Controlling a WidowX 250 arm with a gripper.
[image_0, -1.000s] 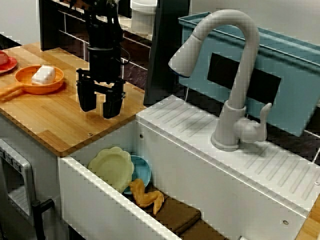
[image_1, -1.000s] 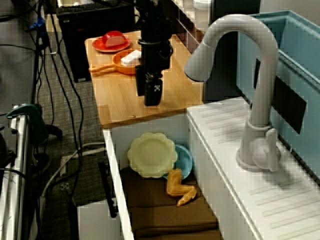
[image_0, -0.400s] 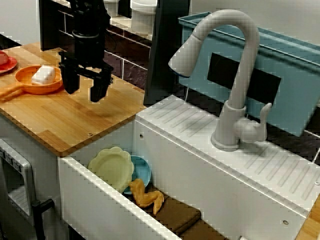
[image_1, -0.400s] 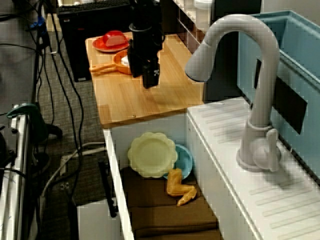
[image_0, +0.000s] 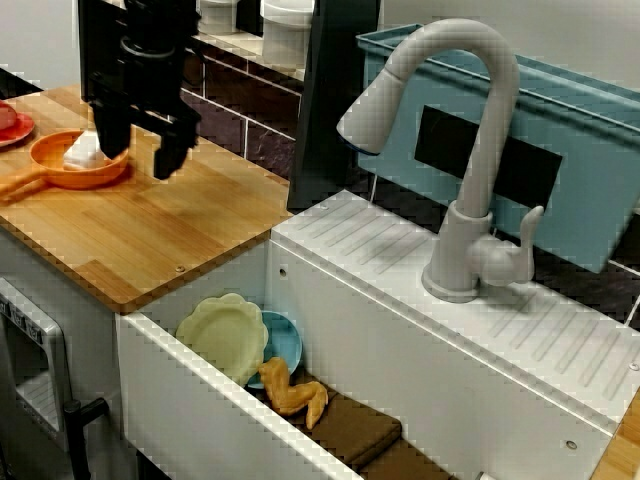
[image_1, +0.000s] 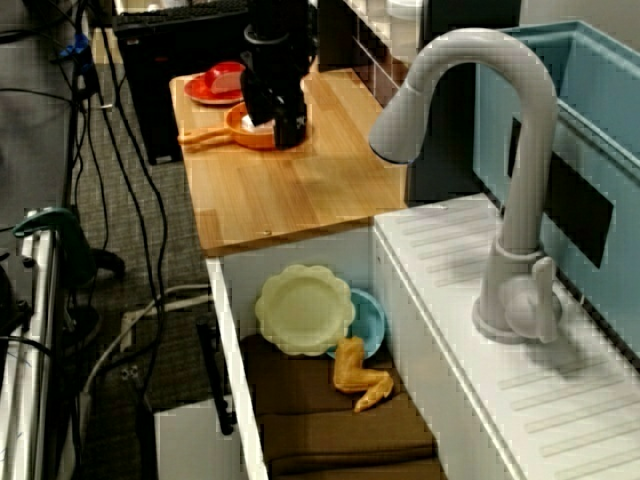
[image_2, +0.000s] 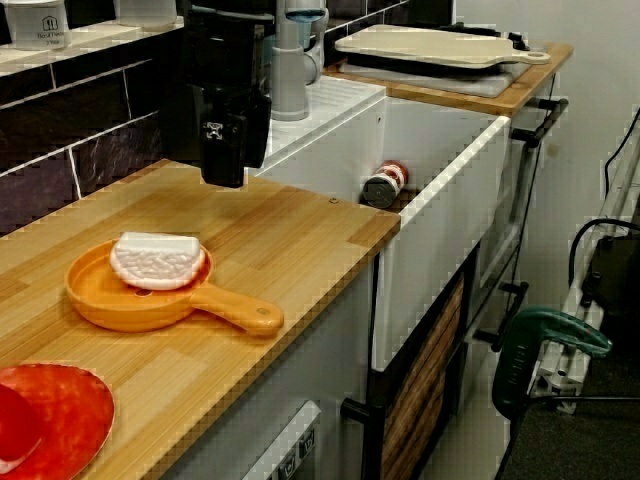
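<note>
Claw: the claw (image_0: 140, 145) hangs above the counter (image_0: 150, 235) with its fingers spread and nothing between them; the view from the counter's end shows it (image_2: 224, 165) clear of the wood.
Nearest thing: an orange pan (image_2: 120, 300) carrying a white block (image_2: 157, 260) sits well away from the sink-side edge, its handle pointing towards the front edge.
Relation: the claw is just beside the pan, on its sink side and nearer the back edge; in the view across the sink one finger overlaps the block (image_0: 82, 150).
Around: a red plate (image_2: 55, 415) lies beyond the pan, near the far end.
Sink: the sink (image_0: 200, 400) holds a yellow plate (image_0: 225, 335), a blue bowl (image_0: 287, 340) and a brown cloth (image_0: 350, 430).
</note>
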